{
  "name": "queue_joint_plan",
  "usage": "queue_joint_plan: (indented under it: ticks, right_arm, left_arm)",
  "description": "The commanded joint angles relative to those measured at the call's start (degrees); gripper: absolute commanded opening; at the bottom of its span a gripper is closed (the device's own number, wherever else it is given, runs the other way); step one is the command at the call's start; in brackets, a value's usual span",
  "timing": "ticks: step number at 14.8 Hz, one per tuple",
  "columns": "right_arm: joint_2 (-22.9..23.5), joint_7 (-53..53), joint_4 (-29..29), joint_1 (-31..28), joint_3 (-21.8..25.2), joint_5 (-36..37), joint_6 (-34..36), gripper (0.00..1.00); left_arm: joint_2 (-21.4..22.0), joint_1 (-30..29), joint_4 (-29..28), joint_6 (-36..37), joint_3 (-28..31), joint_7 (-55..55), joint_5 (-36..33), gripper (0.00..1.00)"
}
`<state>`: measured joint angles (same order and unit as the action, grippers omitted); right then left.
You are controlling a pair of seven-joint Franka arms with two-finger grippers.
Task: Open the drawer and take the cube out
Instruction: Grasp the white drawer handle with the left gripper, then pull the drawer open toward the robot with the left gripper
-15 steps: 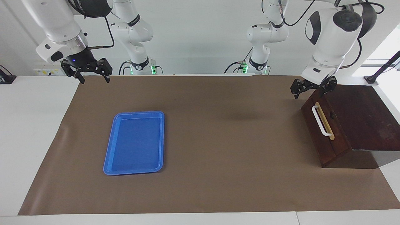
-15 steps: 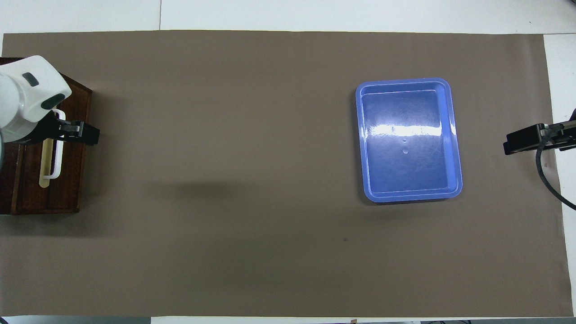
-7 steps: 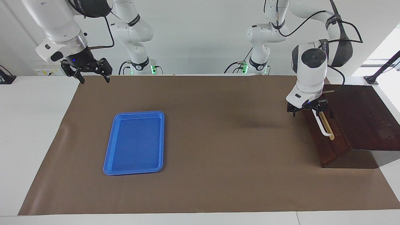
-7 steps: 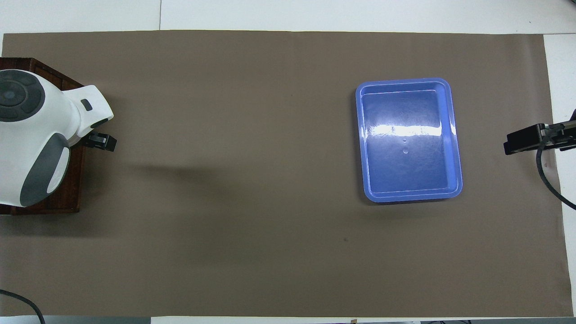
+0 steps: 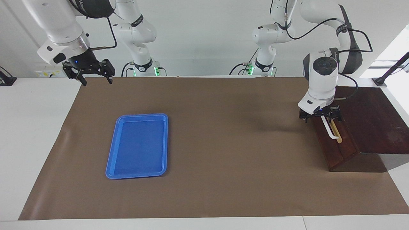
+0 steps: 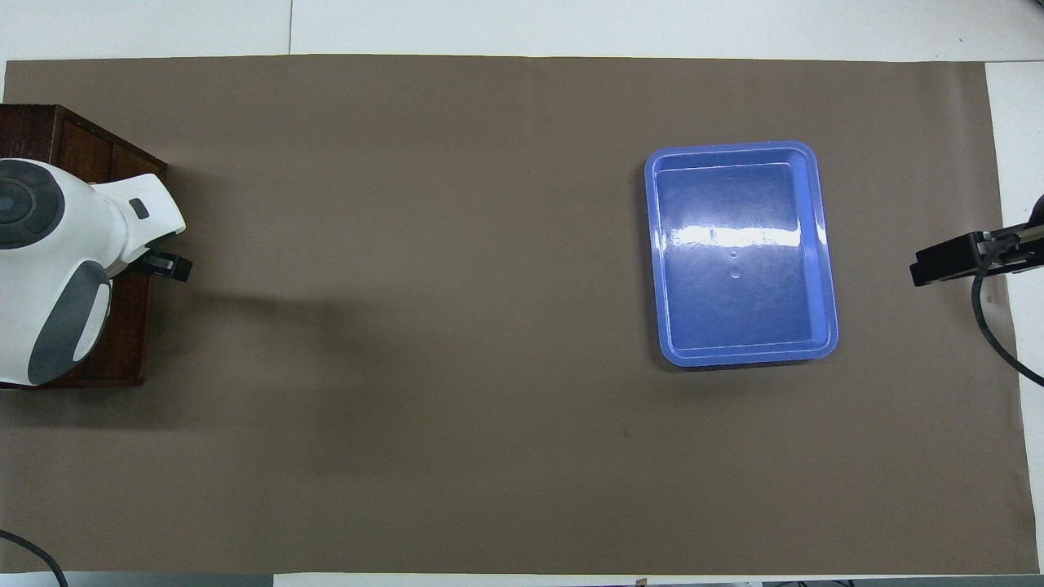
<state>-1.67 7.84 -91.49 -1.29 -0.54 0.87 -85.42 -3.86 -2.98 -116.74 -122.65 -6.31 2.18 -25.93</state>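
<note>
Dark wooden drawer (image 5: 335, 145), at three o'clock on the surface (image 5: 223, 143), is unopened; left end effector (image 5: 320, 115) hovers released at its white handle (image 5: 329, 129), gripping nothing. Cube unseen, presumably inside. Right end effector (image 5: 93, 74) waits released at ten o'clock.

no lettering reads clearly anywhere here. the right arm (image 5: 60, 22) carries a scrap of white print on its dark upper joint, cut off by the top edge and too partial to make out. the black bands round the two arm bases show small white marks, too tiny to read. the left arm (image 5: 322, 76) has a black band with pale marks, also unreadable. the blue tray (image 5: 138, 145), the drawer (image 5: 335, 143) and the brown table cover (image 5: 223, 143) carry no text.
</note>
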Motion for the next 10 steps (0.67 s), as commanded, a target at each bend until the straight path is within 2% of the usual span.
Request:
queue_joint_plan:
  ticks: [1, 6, 9, 10]
  right_arm:
    - [-2.4, 2.7, -3.7, -0.3, -0.9, -1.2, -0.4, 1.0]
    - [-3.1, 2.5, -4.7, -0.3, -1.8, -1.2, -0.3, 1.0]
    - [-3.1, 2.5, -4.7, -0.4, -1.8, -1.2, -0.4, 1.0]
    - [-3.1, 2.5, -4.7, -0.5, -1.8, -1.2, -0.4, 1.0]
  left_arm:
    - [0.9, -2.1, -4.4, -6.1, -0.2, 0.6, -1.2, 1.0]
    - [-0.6, -1.4, -4.5, -8.9, -0.4, -1.2, -1.0, 1.0]
    - [-0.7, 3.8, -3.8, -7.4, -0.5, -8.6, 0.7, 1.0]
    - [-0.8, 5.8, -3.4, -6.6, -0.5, -11.2, 3.2, 1.0]
